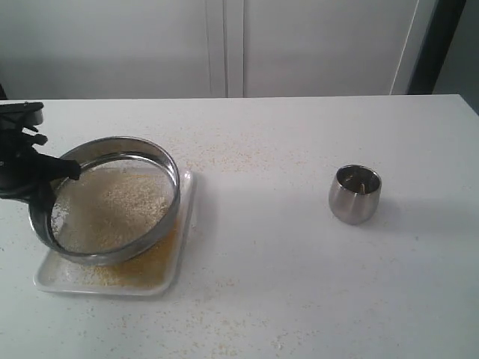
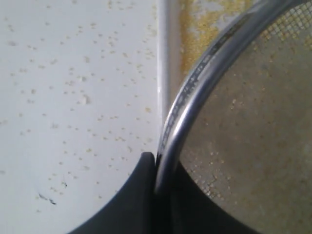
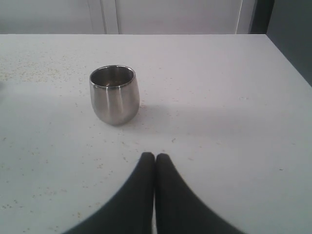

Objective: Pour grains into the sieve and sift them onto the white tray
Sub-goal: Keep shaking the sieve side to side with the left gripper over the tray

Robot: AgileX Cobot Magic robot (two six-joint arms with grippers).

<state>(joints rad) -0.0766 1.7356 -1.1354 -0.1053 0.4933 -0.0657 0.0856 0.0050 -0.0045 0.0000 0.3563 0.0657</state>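
1. Plainly, no writing could be read anywhere; dark marks along the steel rim of the sieve (image 2: 195,87) in the left wrist view were too blurred to make out.
2. The left gripper (image 1: 71,170) pinched the sieve (image 1: 177,191) by its rim at the left side. In the left wrist view its two black fingers (image 2: 141,195) stood one on either side of the band, with the tips pressed to the metal.
3. The sieve hung over the white tray (image 1: 97,289) and covered most of it. The tray lay at the left of the table (image 1: 299,284).
4. The grains (image 1: 112,206) lay as a pale layer on the mesh inside the sieve. Yellow-tan meal (image 1: 153,265) was spread on the tray under it and showed past the rim in the left wrist view (image 2: 204,19).
5. The right gripper (image 3: 155,157) was seen only from its wrist camera, above bare tabletop. Its fingers were pressed together with nothing between them.
6. A small steel cup (image 1: 355,194) stood upright on the right part of the table, well apart from the tray and ahead of the right gripper (image 3: 114,95).
7. Stray specks (image 1: 217,153) dotted the tabletop, thickest near the tray. Nothing stood between cup and tray.
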